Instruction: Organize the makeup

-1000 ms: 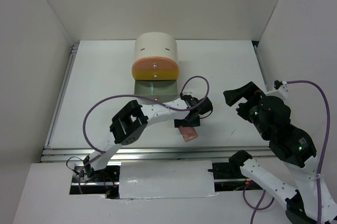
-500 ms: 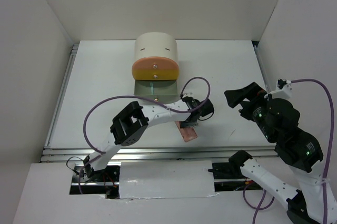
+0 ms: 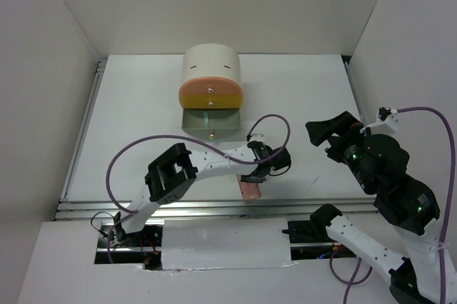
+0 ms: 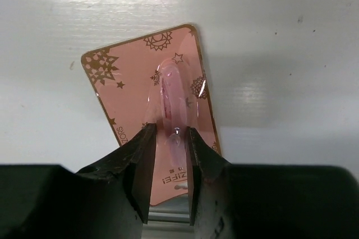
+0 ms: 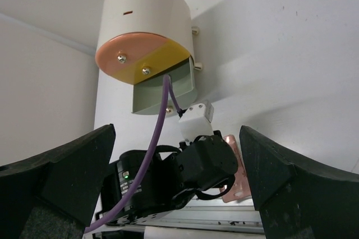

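The left gripper (image 4: pixel 169 133) has drawn back from the cream drum box (image 3: pixel 211 68) and narrowed. Its jaws now pinch the raised middle of the pink palette (image 4: pixel 134 87), which lies flat on the table (image 3: pixel 143 118) just nearer than the box's open grey drawer (image 3: pixel 207 120). The right gripper (image 3: pixel 325 131) hangs spread wide, right of the box. The task looks unfinished: the palette is not yet stowed, and no other makeup shows.

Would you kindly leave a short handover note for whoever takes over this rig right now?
Left gripper: shut on the pink palette, pinching its clear ridge, at the near edge of the table.
Right gripper: open, empty, raised to the right.
Drum box: grey drawer pulled out.
Done: palette gripped.
Left: put it away; no other makeup in view.
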`<action>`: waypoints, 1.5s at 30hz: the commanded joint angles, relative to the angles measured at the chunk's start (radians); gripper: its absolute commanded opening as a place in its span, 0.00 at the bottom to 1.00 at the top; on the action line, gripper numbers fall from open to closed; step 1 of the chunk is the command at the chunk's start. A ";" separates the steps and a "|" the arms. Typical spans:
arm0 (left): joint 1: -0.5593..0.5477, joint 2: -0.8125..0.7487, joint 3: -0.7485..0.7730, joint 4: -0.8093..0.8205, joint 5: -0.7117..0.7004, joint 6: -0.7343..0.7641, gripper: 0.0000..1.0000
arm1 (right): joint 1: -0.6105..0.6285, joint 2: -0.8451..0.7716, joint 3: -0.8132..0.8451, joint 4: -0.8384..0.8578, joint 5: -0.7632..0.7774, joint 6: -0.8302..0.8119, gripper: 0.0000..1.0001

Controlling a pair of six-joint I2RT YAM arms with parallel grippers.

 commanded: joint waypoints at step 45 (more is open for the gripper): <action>0.464 -0.761 -0.542 0.873 -0.140 0.002 0.00 | 0.007 0.076 0.096 0.089 0.040 -0.018 1.00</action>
